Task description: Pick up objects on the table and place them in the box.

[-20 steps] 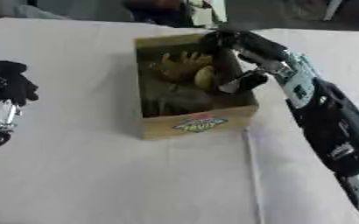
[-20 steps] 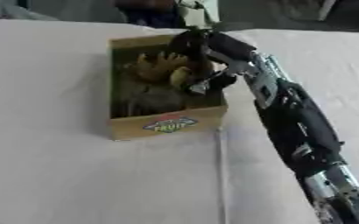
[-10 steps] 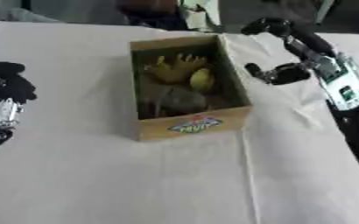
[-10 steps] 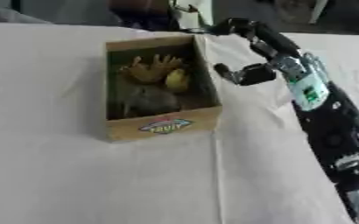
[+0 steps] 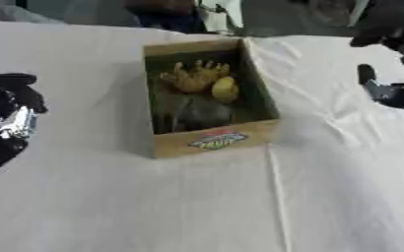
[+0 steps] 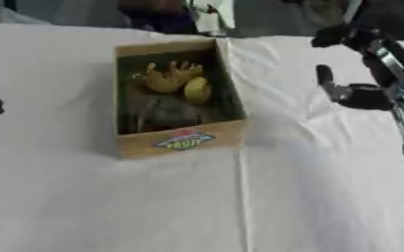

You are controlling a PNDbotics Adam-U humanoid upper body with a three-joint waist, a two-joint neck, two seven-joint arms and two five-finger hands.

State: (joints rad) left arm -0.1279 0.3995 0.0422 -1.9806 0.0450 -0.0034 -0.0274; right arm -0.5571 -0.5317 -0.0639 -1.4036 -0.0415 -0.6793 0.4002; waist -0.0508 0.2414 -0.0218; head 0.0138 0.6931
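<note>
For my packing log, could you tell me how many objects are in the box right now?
3 visible in the box: a yellow bunch-like object at the far end, a yellow rounded object beside it, a grey object nearer the front. Others may be hidden.

The right hand (image 6: 358,66) hangs open (holding nothing), left hand (image 5: 9,106) idle, fingers relaxed.

The box (image 5: 214,140) is tan cardboard with a red, green and yellow label on its front wall, and inside lie a yellow-orange bunch (image 5: 191,78), a pale yellow piece (image 5: 224,89) and a grey lump (image 5: 201,112). The bench (image 5: 197,202) wears a white cloth. Both hands are black with silver parts, the right hand (image 6: 360,93) and the left hand (image 5: 9,106).
</note>
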